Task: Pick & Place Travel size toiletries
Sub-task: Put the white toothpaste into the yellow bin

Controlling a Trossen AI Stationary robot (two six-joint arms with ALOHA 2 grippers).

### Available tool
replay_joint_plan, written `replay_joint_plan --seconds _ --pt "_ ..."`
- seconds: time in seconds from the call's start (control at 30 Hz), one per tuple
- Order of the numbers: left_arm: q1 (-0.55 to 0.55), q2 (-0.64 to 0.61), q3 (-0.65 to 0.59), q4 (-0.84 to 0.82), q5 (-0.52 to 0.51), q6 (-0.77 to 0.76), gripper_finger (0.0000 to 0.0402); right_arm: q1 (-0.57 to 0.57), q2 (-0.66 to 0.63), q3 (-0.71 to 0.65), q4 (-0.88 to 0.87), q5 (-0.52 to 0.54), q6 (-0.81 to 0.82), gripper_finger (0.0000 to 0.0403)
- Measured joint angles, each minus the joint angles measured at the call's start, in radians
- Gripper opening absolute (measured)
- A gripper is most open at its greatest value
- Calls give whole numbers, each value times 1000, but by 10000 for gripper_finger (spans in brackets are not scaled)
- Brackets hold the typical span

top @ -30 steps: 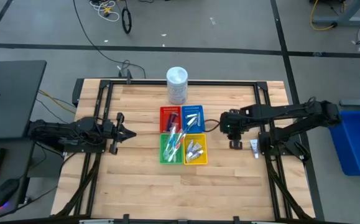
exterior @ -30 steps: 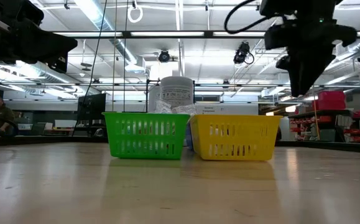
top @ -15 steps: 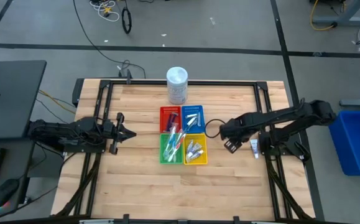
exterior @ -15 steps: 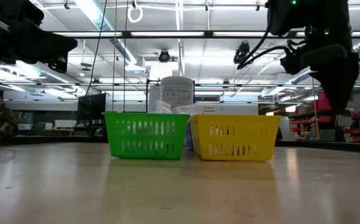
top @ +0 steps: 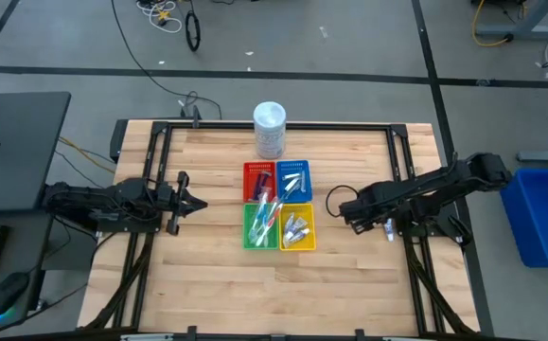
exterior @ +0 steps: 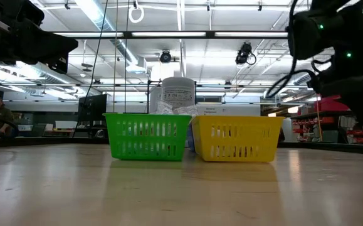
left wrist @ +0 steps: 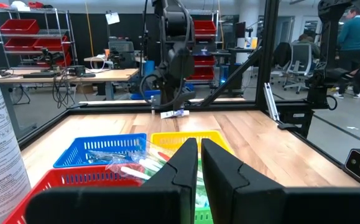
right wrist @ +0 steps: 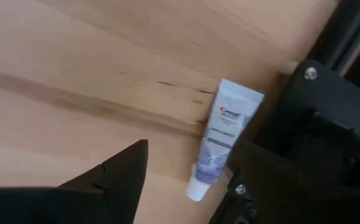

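Note:
A small white squeeze tube [right wrist: 223, 138] lies flat on the wood by the black frame rail [right wrist: 329, 124] at the table's right; it also shows in the high view [top: 387, 225]. My right gripper [right wrist: 195, 152] is open just above it, one finger on each side, touching nothing; it shows in the high view [top: 372, 222]. My left gripper [left wrist: 198, 155] is shut and empty at the table's left [top: 185, 199]. More toiletries lie in the red [top: 258, 175], blue [top: 293, 176], green [top: 260, 227] and yellow [top: 298, 227] trays.
A tall white tub [top: 270, 131] stands behind the trays at the far edge. Black frame rails [top: 408, 189] run along the table's sides. Bare wood lies between the trays and each arm and along the near edge [top: 274, 294].
My right gripper has gone from beside the yellow tray toward the table's right edge and the tube, turning as it went, and now stands over the tube.

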State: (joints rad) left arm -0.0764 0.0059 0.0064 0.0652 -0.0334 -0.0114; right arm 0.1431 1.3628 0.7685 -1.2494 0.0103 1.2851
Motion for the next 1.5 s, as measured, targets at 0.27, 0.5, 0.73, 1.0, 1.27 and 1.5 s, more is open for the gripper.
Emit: replay_joint_plan --seconds 0.27,0.5,0.73,1.0,1.27,1.5 --pt "0 0 0 0 0 0 27 19 2 -58 17 -30 76 275" --pt "0 0 0 0 0 0 27 73 20 -56 100 -62 164 267" --pt "0 0 0 0 0 0 27 129 54 -56 55 -74 262 255" --pt "0 0 0 0 0 0 27 184 140 -56 28 -73 356 265" --pt "0 0 0 0 0 0 27 233 199 -57 51 -86 435 272" --pt "0 0 0 0 0 0 27 269 166 -108 158 -79 536 250"
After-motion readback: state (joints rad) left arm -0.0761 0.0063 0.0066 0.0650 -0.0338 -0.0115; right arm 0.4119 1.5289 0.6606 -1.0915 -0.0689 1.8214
